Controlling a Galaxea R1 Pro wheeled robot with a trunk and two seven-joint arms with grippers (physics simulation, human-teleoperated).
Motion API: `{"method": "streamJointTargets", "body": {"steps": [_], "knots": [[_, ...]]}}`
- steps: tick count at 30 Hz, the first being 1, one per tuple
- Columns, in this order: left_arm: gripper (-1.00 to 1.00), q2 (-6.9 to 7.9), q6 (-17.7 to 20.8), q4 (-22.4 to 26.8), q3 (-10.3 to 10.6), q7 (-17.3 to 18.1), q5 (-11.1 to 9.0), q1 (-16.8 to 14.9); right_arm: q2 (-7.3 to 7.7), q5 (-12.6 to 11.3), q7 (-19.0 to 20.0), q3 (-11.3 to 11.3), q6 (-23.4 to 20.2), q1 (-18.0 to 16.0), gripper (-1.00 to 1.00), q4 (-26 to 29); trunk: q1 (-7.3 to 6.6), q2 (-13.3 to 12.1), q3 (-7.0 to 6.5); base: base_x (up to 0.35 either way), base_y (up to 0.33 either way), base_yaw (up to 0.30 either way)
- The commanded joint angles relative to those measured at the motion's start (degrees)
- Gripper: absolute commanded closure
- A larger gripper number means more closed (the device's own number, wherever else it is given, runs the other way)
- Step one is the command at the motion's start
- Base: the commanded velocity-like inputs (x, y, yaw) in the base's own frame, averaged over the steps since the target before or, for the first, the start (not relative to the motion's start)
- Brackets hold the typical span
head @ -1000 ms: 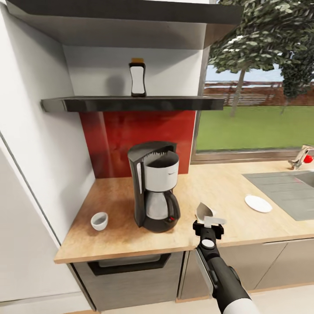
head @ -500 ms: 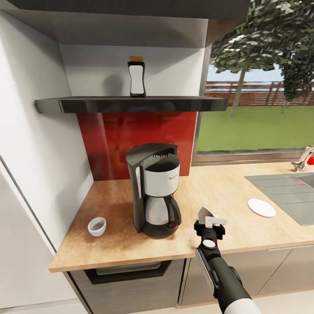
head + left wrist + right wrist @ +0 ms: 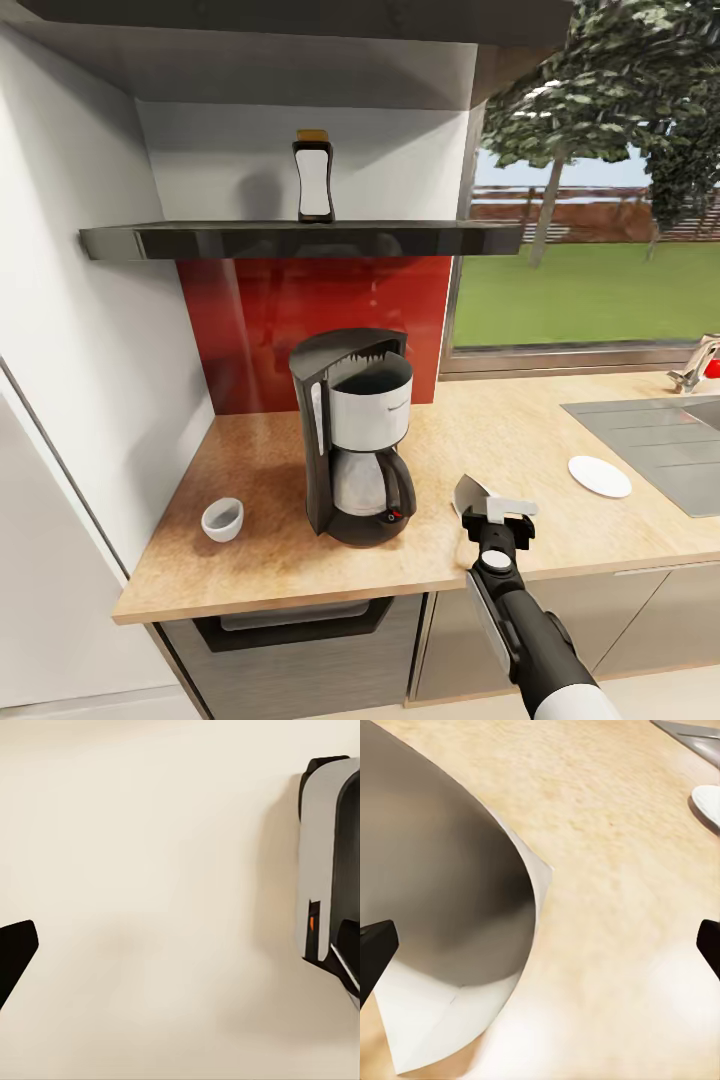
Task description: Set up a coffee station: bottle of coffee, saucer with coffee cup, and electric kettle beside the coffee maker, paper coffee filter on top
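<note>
Matt wood-grain countertop (image 3: 520,440); thin white paper filter (image 3: 470,493) at the right gripper (image 3: 497,517); glossy dark shelf (image 3: 300,238); glass carafe on the coffee maker (image 3: 355,450).

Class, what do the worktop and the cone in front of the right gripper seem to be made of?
The kitchen countertop looks like light wood or laminate: matte, mottled grain. The paper coffee filter looks like thin white paper: curled sheet, crisp edge, a fold line in the right wrist view.
</note>
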State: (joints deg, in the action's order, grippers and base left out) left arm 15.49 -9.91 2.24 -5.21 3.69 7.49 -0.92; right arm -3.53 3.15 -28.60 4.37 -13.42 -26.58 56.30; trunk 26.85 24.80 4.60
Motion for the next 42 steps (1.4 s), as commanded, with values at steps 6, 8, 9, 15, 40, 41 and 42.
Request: {"method": "streamJointTargets", "body": {"steps": [6,8,9,15,40,41,42], "knots": [[-1.00,-0.09,-0.20,-0.06,-0.51,0.18,0.59,-0.05,0.01,0.22,-0.26,0.04,-0.15,-0.05,-1.00,-2.70,0.03,0.12,0.12,0.000,0.000,0.000],[-1.00,-0.11,-0.20,-0.05,-0.51,0.18,0.59,-0.05,0.01,0.20,-0.24,0.03,0.49,-0.05,-1.00,-3.11,0.03,0.12,0.12,0.000,0.000,0.000],[-1.00,-0.11,-0.20,-0.05,-0.51,0.18,0.59,-0.05,0.01,0.19,-0.25,0.03,0.96,-0.05,-1.00,-3.29,0.03,0.12,0.12,0.000,0.000,0.000],[-1.00,-0.17,-0.20,-0.07,-0.51,0.18,0.60,-0.05,0.01,0.19,-0.23,0.03,1.25,-0.05,-1.00,-3.46,0.03,0.12,0.12,0.000,0.000,0.000],[-1.00,-0.16,2.96,-0.12,-0.59,0.09,0.68,-0.05,0.01,0.19,-0.24,0.03,1.29,-0.05,-1.00,-3.92,0.03,0.12,0.12,0.000,0.000,0.000],[-1.00,-0.14,2.96,-0.09,-0.59,0.09,0.68,-0.05,0.01,0.19,-0.23,0.03,1.32,-0.05,-1.00,-3.92,0.03,0.12,0.12,0.000,0.000,0.000],[-1.00,-0.13,2.96,-0.11,-0.59,0.09,0.68,-0.05,0.01,0.19,-0.25,0.03,1.31,-0.05,-1.00,-3.92,0.03,0.12,0.12,0.000,0.000,0.000]]}}
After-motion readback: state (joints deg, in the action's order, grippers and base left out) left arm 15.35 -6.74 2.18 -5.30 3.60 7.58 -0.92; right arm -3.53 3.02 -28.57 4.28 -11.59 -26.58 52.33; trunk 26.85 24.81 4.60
